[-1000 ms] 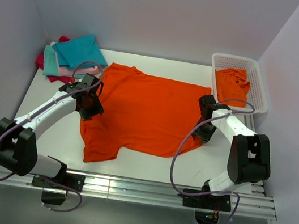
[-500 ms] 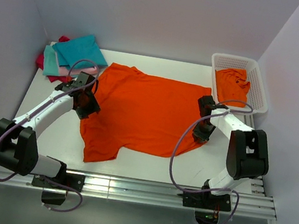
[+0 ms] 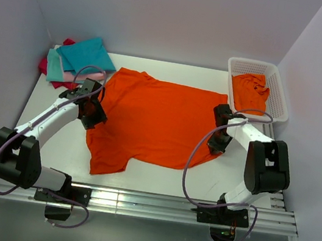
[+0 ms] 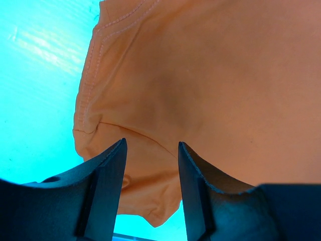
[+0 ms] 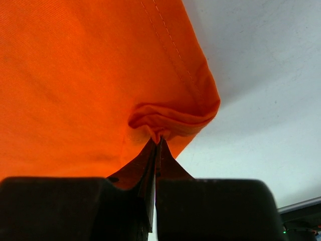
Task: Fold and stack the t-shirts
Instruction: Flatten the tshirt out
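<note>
- One white bench (image 3: 52, 139) carries everything, with both arms reaching in from its near edge.
- The spread orange t-shirt (image 3: 154, 122) lies flat across the middle of the bench, neck toward the left and hem toward the right.
- A white lattice basket (image 3: 254, 65) sits at the far right corner, just beyond the spread shirt's hem.
- The folded t-shirts (image 3: 85, 55) are piled at the far left corner: teal on top, pale pink showing under it, crimson at the bottom.
- A second orange t-shirt (image 3: 249, 92) lies crumpled inside the basket.
- The left gripper (image 4: 150, 148) is low over the spread shirt's left edge, near the sleeve; its jaws stand apart with a creased fold of orange cloth between them, nothing pinched.
- The right gripper (image 5: 156, 143) is clenched on the near right hem corner of the spread shirt, where the cloth bunches into a small ridge at the fingertips.
</note>
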